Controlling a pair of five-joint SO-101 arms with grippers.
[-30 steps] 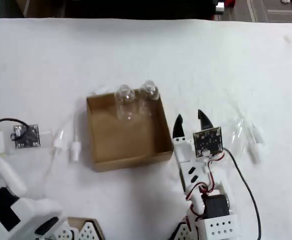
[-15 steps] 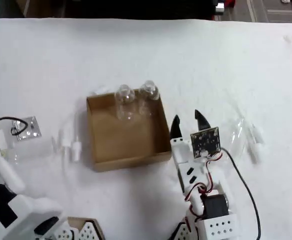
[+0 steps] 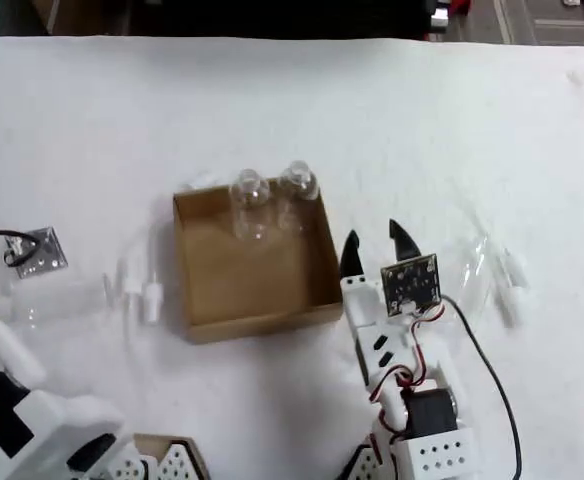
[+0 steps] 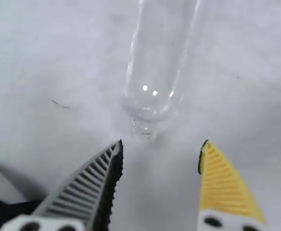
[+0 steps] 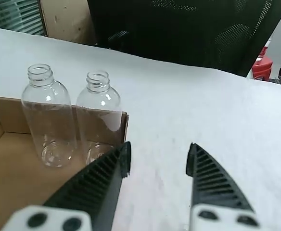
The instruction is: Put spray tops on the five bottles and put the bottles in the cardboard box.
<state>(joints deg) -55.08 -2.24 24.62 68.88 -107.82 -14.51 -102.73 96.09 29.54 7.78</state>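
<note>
Cardboard box (image 3: pixel 257 270) is sat mid-table, and so far two bottles (image 5: pixel 49 115) have been stood upright inside it, side by side against the far wall. Catch: both necks are seen bare in the right wrist view, so no spray tops have been fitted, and those two probably can't be counted as finished.

A third bottle (image 4: pixel 159 62) is found lying on its side on the table (image 3: pixel 272 100), well to the left of the box. It's uncapped too, with its open neck pointed at the left gripper (image 4: pixel 162 142). That gripper's jaws are spread apart with nothing held, and the neck is just ahead of the gap. The right gripper (image 3: pixel 373 232) is parked just beside the box's right wall, jaws likewise spread, nothing gripped.

Two spray tops are lying loose just left of the box, and another spray top (image 3: pixel 512 285) is out to the right, well apart from them. Something clear is lying beside that one, possibly a bottle, but it can't be made out.

So by the look of it: zero tops fitted, two of five boxed, most of the job left to be done.
</note>
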